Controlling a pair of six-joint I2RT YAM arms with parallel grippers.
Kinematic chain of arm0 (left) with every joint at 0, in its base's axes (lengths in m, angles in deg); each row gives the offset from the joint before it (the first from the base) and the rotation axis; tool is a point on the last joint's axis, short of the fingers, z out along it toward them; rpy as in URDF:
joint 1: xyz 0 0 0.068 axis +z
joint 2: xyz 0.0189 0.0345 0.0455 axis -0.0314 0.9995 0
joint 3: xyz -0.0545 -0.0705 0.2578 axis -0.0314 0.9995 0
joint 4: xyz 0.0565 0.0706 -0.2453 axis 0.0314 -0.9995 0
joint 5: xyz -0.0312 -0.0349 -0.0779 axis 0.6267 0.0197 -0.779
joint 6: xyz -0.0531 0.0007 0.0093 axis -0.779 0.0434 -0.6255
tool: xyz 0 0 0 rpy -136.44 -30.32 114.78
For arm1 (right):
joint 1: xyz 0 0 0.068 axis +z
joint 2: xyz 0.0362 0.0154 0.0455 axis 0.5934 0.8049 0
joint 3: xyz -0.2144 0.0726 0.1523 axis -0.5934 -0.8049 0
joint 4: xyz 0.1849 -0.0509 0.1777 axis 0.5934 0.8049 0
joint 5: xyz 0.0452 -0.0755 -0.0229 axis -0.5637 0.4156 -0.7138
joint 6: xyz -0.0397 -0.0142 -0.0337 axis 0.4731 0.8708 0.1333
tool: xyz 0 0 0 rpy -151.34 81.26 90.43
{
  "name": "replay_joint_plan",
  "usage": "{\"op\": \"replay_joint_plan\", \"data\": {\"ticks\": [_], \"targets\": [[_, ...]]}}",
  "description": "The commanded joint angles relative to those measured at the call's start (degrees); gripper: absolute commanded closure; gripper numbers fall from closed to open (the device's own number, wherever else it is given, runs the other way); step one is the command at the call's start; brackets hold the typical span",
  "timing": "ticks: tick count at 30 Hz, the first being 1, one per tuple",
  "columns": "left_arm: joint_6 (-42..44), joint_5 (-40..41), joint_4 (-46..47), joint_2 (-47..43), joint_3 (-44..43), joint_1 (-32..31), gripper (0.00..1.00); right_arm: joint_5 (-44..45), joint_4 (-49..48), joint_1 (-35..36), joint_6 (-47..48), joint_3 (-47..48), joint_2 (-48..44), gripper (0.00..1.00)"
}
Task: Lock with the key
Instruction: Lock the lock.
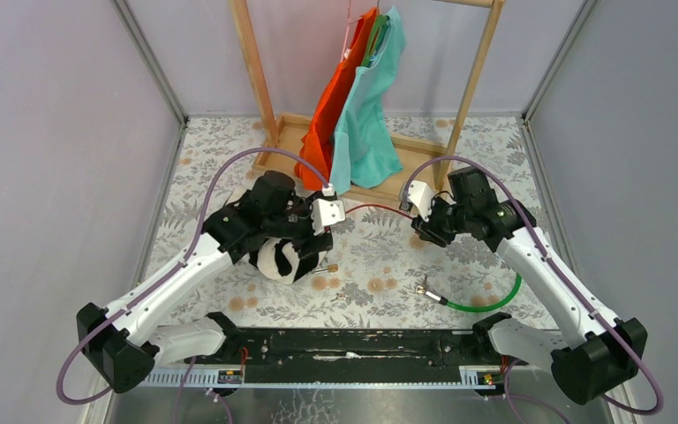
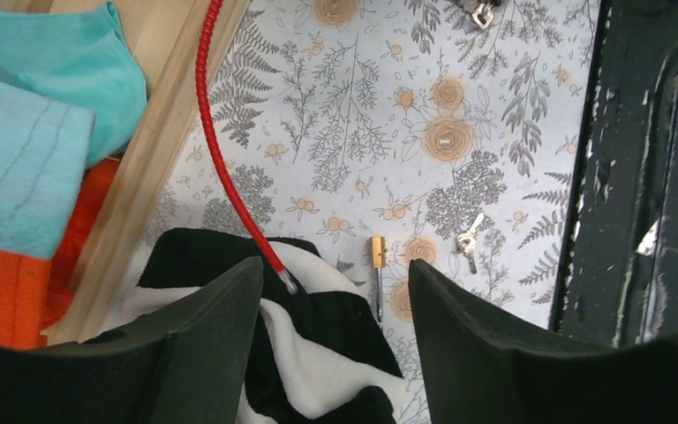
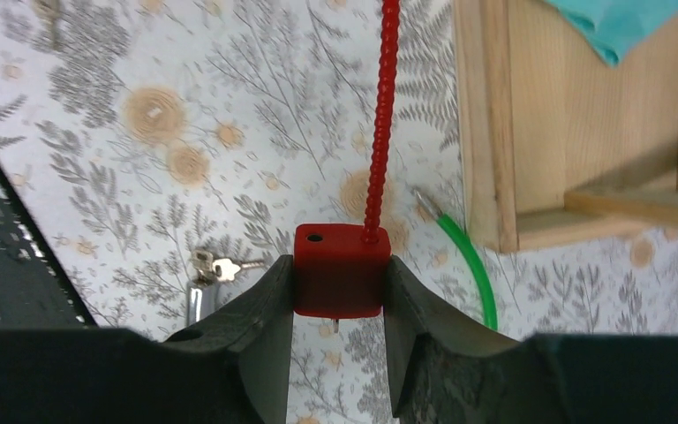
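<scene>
Your right gripper (image 3: 338, 276) clamps the red plastic lock block (image 3: 337, 265) across its flat sides, and a small round hole shows on the block's upper face, so hold it level. Your left gripper (image 2: 335, 263) hangs with jaws wide over the steel tip (image 2: 290, 283) of the ribbed red cable (image 2: 225, 163), which is in the air above soft black-and-white fleece (image 2: 318, 353). Pinch the stiff tip rather than the springy ribs, and probably seat it first. The small silver key (image 2: 468, 238) lies flat on the floral tablecloth (image 2: 362, 132), near the dark base rail (image 2: 644, 177). It is thin, so approach low.
</scene>
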Motion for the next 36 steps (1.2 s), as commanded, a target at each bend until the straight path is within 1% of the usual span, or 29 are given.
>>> {"op": "replay_joint_plan", "data": {"ticks": [1, 3, 6, 11, 16, 24, 26, 31, 34, 36], "targets": [[-10.8, 3.0, 1.8, 1.1, -2.6, 0.8, 0.33, -11.5, 1.7, 0.0, 3.8, 4.0, 0.3, 1.0], [-13.8, 5.2, 0.8, 2.3, -3.9, 1.4, 0.35, -15.0, 0.9, 0.1, 3.8, 4.5, 0.8, 1.0], [-16.3, 4.8, -2.3, 4.4, -5.1, 2.9, 0.37, -18.0, 0.0, 0.6, 3.7, 5.4, 2.0, 1.0], [-19.7, 2.7, -3.9, 6.5, -5.1, 6.4, 0.44, -18.4, -0.9, 2.6, 3.4, 6.2, 3.3, 1.0], [-19.5, -0.6, -6.7, 8.2, -5.0, 8.3, 0.47, -18.1, -2.3, 3.2, 2.8, 5.9, 3.5, 1.0], [-18.6, -4.4, -8.3, 9.1, -4.6, 8.8, 0.6, -17.7, -3.1, 3.8, 2.4, 4.9, 4.1, 1.0], [-18.7, -4.9, -8.4, 9.4, -4.6, 8.8, 0.61, -17.4, -3.1, 4.0, 2.4, 4.7, 4.1, 1.0], [-18.6, -5.3, -8.4, 9.8, -5.2, 8.7, 0.54, -16.6, -2.7, 4.4, 2.9, 4.3, 4.3, 1.0], [-18.7, -5.0, -8.4, 9.9, -5.3, 8.9, 0.55, -15.7, -2.5, 4.5, 3.0, 4.2, 4.2, 1.0], [-18.8, -5.0, -8.4, 9.8, -5.5, 9.0, 0.57, -15.3, -2.4, 4.7, 3.2, 4.0, 4.2, 1.0]]}}
